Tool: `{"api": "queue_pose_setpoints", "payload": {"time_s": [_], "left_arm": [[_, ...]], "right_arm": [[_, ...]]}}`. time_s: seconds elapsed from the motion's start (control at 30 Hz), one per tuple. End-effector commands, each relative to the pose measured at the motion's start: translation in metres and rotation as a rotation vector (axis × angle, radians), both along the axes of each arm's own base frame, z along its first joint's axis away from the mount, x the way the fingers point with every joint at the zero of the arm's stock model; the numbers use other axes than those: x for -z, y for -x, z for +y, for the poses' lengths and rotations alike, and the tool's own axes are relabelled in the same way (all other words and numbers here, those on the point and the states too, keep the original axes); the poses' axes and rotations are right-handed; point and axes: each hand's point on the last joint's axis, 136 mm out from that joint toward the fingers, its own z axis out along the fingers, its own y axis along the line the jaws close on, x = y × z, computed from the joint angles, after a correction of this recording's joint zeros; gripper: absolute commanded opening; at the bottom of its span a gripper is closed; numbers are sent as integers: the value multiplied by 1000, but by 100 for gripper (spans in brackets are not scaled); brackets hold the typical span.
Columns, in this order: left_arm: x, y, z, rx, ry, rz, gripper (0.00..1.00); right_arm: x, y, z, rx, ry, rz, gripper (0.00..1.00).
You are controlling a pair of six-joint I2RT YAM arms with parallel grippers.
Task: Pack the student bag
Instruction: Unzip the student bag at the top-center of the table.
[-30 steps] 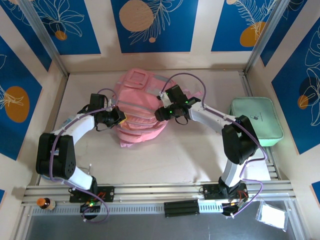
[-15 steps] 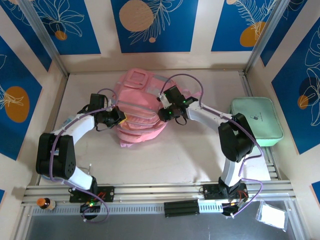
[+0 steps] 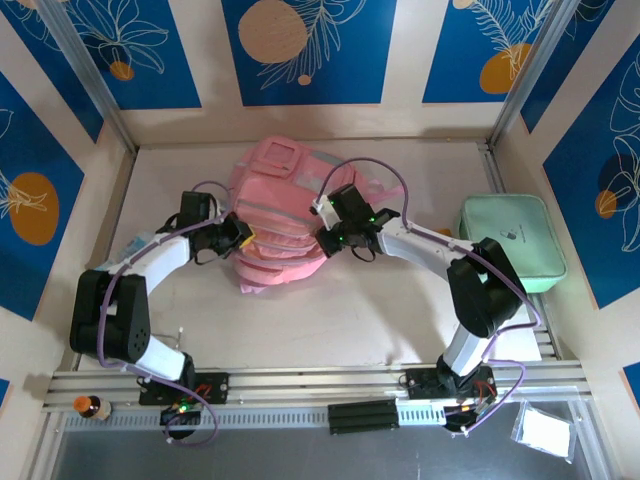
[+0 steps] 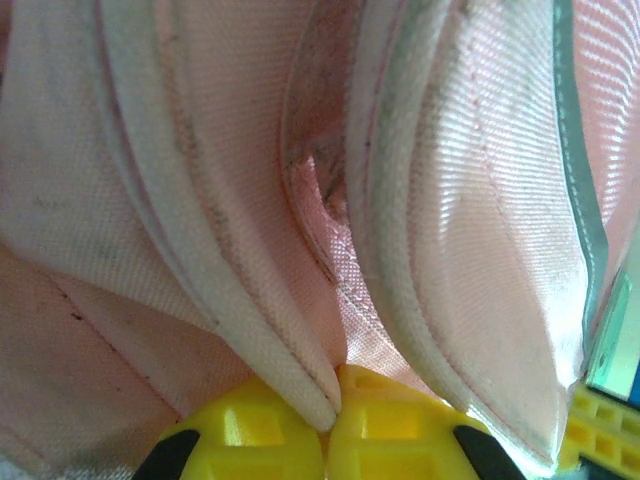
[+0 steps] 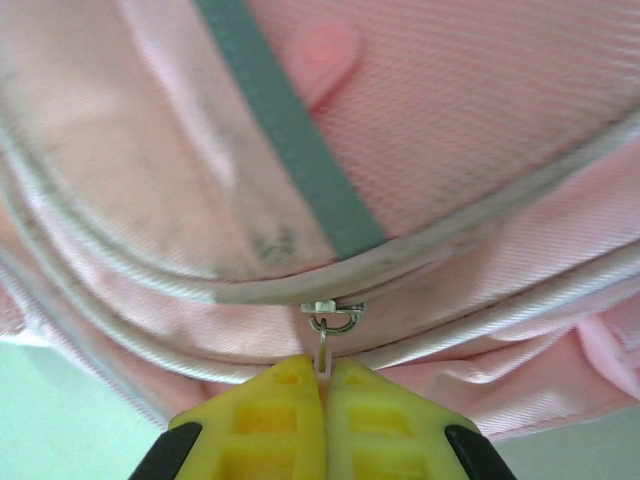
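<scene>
Bottle [image 3: 90, 405]: small, orange-capped, on the metal rail [image 3: 300, 382] at the near left corner, by itself.
Left arm [image 3: 150, 262]: runs from its base at the rail up and inward across the table's left half.
Left gripper [image 3: 238, 235]: sits against the left edge of the student bag [image 3: 278, 225]. In the wrist view [image 4: 333, 405] the yellow fingertips [image 4: 255, 435] are pressed together, with a piped fold of pink fabric [image 4: 300, 385] pinched between them. More pink folds fan out beyond.
Student bag: lies on the table [image 3: 330, 310], middle of the workspace and toward the far wall. Pink, grey-trimmed, with a square patch at the far end and layered pockets toward the near end. It lies between the two grippers and both touch it.
Right gripper [image 3: 326, 238]: at the bag's right edge. In the wrist view [image 5: 325, 395] the jaws are clamped tight on the zip pull [image 5: 324, 362].
Zip pull: thin metal tab hanging from a small slider [image 5: 333, 309] on the piped seam, just below a grey band [image 5: 290, 150] of trim.
Right arm [image 3: 470, 280]: elbow raised, between the bag and the case.
Mint-green case [image 3: 512, 242]: flat, rectangular, at the table's right edge, well apart from the bag.
Packet [image 3: 545, 432]: clear plastic, near right corner, in front of the rail.
</scene>
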Motion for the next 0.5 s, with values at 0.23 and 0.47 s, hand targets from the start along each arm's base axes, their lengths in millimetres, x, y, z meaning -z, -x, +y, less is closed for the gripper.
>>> {"api": "queue_pose_setpoints", "payload": {"time_s": [0.23, 0.47], "left_arm": [[-14, -17, -19, -79, 38, -68, 0], [-15, -12, -17, -59, -23, -64, 13]], "right_arm": [[-11, 42, 36, -189, -83, 40, 1], [-18, 37, 49, -115, -86, 35, 10]]}}
